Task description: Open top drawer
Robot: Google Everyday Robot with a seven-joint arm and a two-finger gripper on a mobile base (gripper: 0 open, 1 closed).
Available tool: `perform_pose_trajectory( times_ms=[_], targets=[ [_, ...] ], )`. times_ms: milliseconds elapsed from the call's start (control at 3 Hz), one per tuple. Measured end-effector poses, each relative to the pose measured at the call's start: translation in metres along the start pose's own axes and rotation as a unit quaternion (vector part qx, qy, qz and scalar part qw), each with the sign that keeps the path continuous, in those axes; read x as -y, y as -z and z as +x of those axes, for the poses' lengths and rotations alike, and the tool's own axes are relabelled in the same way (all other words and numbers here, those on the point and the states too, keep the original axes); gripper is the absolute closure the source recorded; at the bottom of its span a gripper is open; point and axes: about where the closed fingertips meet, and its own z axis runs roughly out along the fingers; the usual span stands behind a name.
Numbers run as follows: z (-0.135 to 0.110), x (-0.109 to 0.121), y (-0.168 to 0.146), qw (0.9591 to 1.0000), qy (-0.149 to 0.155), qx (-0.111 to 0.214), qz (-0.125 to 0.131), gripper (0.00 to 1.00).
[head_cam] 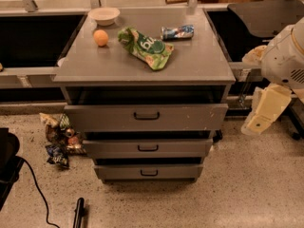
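Note:
The top drawer is the widest grey drawer of the cabinet, with a small black bar handle at its centre. It stands out a little from under the cabinet top, with a dark gap above its front. My gripper is a cream-coloured part hanging at the right of the cabinet, apart from the drawer, about level with its front and pointing down and left. It holds nothing that I can see.
Two narrower drawers sit below. On the cabinet top lie an orange, a white bowl, a green chip bag and a can. Wrappers litter the floor left; a black cable runs there.

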Motion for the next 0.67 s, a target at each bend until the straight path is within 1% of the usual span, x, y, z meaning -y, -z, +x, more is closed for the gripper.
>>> perform_pose_trajectory(
  times_ms=[333, 667],
  targets=[
    [0.002, -0.002, -0.023, 0.9996, 0.029, 0.001, 0.0, 0.0],
    [0.006, -0.009, -0.069, 0.9961, 0.088, -0.002, 0.006, 0.0]
  ],
)
